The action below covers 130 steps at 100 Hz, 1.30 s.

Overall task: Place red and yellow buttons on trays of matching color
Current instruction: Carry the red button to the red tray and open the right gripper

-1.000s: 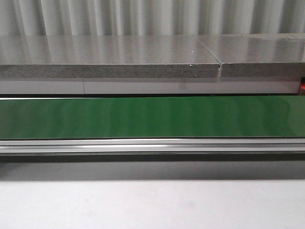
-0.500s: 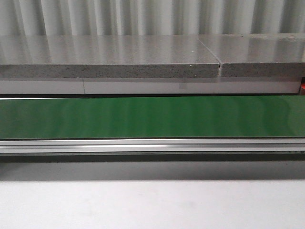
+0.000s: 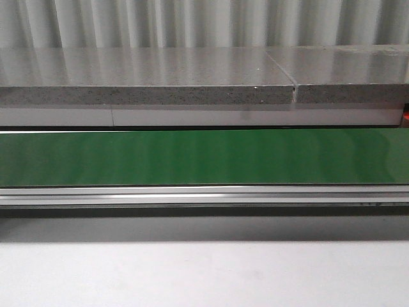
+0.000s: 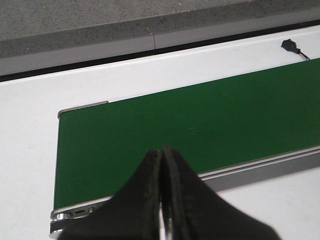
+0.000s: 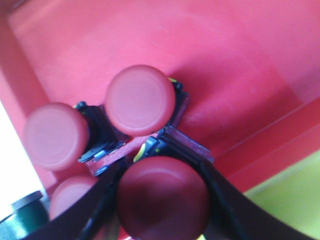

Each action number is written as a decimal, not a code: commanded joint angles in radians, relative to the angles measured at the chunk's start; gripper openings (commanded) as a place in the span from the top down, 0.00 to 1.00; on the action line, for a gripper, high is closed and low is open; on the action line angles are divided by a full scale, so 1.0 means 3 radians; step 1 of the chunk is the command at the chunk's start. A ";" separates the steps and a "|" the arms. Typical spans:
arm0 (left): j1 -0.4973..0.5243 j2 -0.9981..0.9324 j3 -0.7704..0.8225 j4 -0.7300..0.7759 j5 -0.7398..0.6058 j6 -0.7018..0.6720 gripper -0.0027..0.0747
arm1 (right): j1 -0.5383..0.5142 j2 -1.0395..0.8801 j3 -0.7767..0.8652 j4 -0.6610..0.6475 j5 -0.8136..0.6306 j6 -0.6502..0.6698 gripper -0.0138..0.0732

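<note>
My right claw (image 5: pixel 162 200) was clamped on a red button (image 5: pixel 162 200), its round cap filling the space between my fingers (image 5: pixel 222 200), and it hung right over the red tray (image 5: pixel 240 75). That was the relation that mattered: the tray floor lay straight beneath the button, so I judged the coming move to be a short drop and a release, not a reach sideways. Three more red buttons already sat in the tray, one close ahead of mine (image 5: pixel 141 100), one beside it (image 5: pixel 56 136), one partly hidden by my finger (image 5: pixel 70 197). The free floor lay beyond them, so crowding was my worry. The yellow tray (image 5: pixel 290 195) showed just beside the red wall. My left claw (image 4: pixel 162 190) was closed on nothing, poised over the near edge of the green belt (image 4: pixel 200 125), which carried no button there. The right arm was plainly the one in play.
</note>
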<state>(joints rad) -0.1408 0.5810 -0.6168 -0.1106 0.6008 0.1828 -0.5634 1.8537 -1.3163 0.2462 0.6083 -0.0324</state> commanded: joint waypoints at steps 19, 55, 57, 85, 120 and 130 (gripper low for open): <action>-0.0020 0.0000 -0.0089 -0.0029 -0.0223 -0.0003 0.99 | -0.0018 -0.0017 -0.0105 0.0034 -0.0241 0.0002 0.62; -0.0020 0.0000 -0.0089 -0.0029 -0.0223 -0.0003 0.99 | -0.0018 -0.0020 -0.0105 0.0034 -0.0245 0.0002 0.23; -0.0020 0.0000 -0.0089 -0.0029 -0.0223 -0.0003 0.99 | -0.0018 -0.0024 -0.0105 0.0034 -0.0245 0.0002 0.23; -0.0020 0.0000 -0.0089 -0.0029 -0.0223 -0.0003 0.99 | -0.0018 -0.0307 -0.0099 -0.0037 -0.0175 -0.0002 0.26; -0.0020 0.0000 -0.0089 -0.0029 -0.0223 -0.0003 0.99 | 0.0003 -0.0893 -0.0095 -0.0079 0.0161 -0.0028 0.92; -0.0020 0.0000 -0.0089 -0.0029 -0.0223 -0.0003 0.99 | 0.0066 -0.1036 -0.0095 -0.0079 0.0237 -0.0028 0.94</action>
<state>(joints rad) -0.1408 0.5810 -0.6168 -0.1106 0.6008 0.1828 -0.5569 1.6261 -1.3163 0.2248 0.6899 -0.0324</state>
